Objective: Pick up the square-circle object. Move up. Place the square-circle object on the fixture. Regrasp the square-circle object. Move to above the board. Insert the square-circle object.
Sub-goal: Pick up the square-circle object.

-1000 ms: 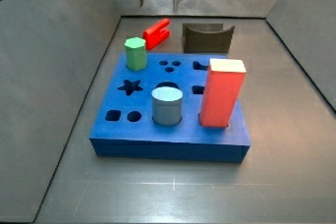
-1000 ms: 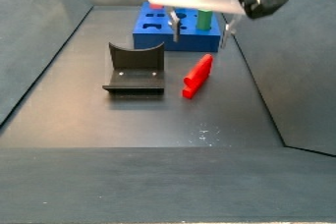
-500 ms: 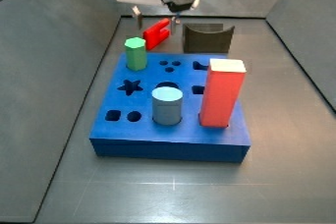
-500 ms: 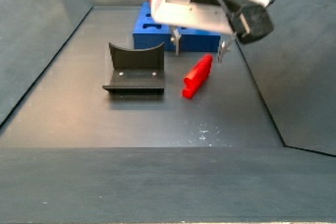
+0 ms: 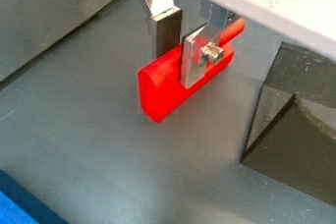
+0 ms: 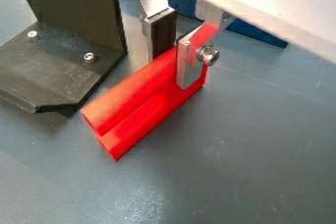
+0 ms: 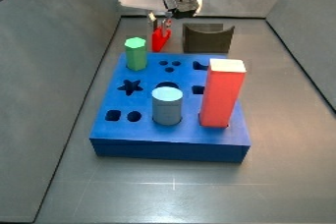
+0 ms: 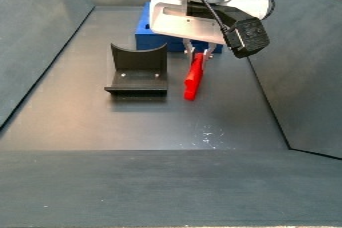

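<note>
We see the gripper (image 6: 176, 43) low on the floor beside the fixture (image 6: 59, 41), its fingers straddling one end of the square-circle object (image 6: 138, 110) lying there, now clamped. Gripped so far off-centre, the peg could swing or slip when lifted.
</note>
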